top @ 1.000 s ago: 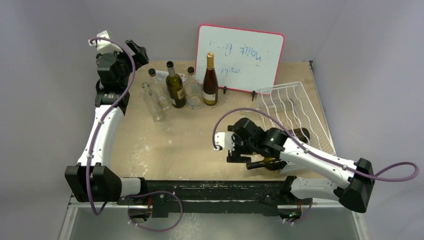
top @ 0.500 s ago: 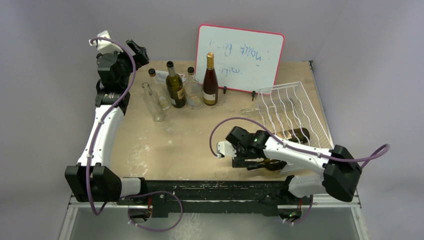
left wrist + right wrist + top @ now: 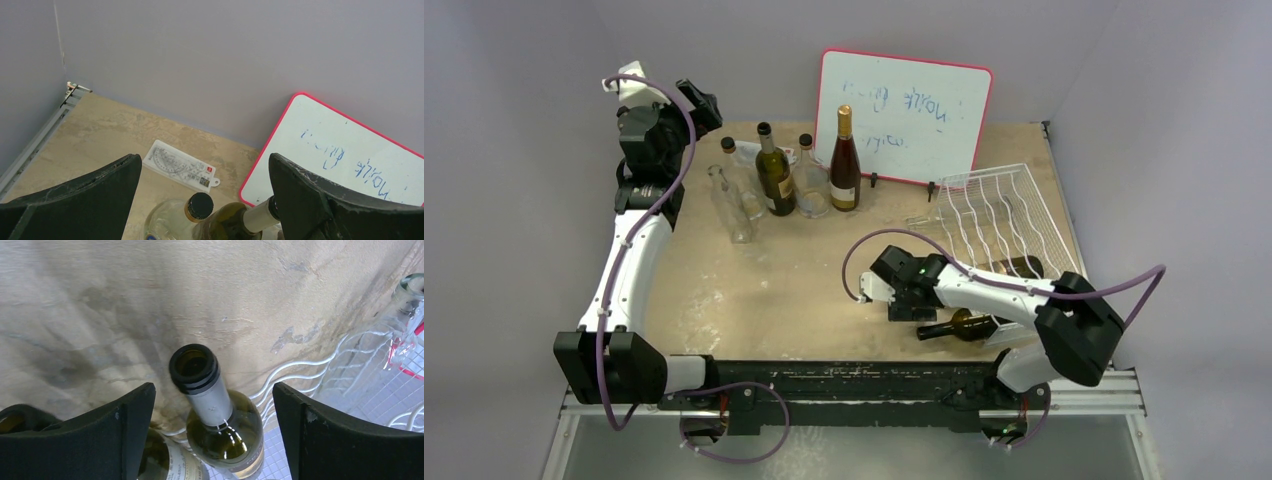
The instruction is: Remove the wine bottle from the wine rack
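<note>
Nearest the front edge of the surface (image 3: 774, 280), a dark bottle (image 3: 961, 325) lay on its side with its neck pointing left, just beside the near corner of the wine rack (image 3: 1014, 215). Part of its body was hidden under the right arm (image 3: 994, 290).

That arm reached low across to the rack's left side. In its wrist view the right jaws stood wide apart, one on each side of the wine bottle (image 3: 222, 432). The open mouth and neck sat midway between them, with a clear gap on both sides and neither jaw touching the glass. The bottle lay on its side, its green shoulder resting over the white wavy wires at the rack's edge and its mouth sticking out over the bare surface. From above, its dark base end showed on the rack's near rows.

On the far part of the rack a clear glass bottle (image 3: 407, 295) lay by the red rim of the whiteboard (image 3: 904, 115), which leaned against the back wall.

To the left of the board stood a tall brown bottle (image 3: 845, 165), a squat clear bottle (image 3: 811, 185) and a dark green bottle (image 3: 775, 175).

The left arm (image 3: 639, 250) was raised at the far left corner. The left jaws were spread wide with nothing between them, above those bottle tops and a clear plastic protractor (image 3: 180, 167).
</note>
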Available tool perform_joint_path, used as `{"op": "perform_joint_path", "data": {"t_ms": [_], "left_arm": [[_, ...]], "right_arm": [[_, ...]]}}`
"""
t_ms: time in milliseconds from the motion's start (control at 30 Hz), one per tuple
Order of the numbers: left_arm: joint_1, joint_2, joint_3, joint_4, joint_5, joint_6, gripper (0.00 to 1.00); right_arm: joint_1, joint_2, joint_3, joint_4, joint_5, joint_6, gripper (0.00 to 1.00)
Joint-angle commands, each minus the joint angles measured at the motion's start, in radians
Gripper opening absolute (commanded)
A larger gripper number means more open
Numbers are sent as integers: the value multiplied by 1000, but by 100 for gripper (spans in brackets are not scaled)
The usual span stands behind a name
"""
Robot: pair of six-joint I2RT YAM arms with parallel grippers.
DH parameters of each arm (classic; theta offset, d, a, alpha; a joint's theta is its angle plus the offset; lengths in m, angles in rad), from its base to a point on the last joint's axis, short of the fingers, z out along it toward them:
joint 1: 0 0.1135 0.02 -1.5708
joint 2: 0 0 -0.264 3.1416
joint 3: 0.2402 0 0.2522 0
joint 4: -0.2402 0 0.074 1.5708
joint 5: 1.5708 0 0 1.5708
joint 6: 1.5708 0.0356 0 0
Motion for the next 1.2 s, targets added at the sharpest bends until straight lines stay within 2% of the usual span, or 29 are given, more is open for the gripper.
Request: {"op": "perform_joint_path", "data": {"t_ms": [0,567,933,1167], "left_arm": [[-9,-26,41,36,-7,16,98],[-9,-26,41,39,3,7,98],[-9,-27,41,44,15,0,98],[-10,-22,42,44,17,-1,98]], "right_arm": [[-26,15,13,51,72,-30,88],[-53,54,-41,143,125,-64,80],[-70,76,-60,171,74,-79,79],[-75,104,-49,154,49,-77,69]]}}
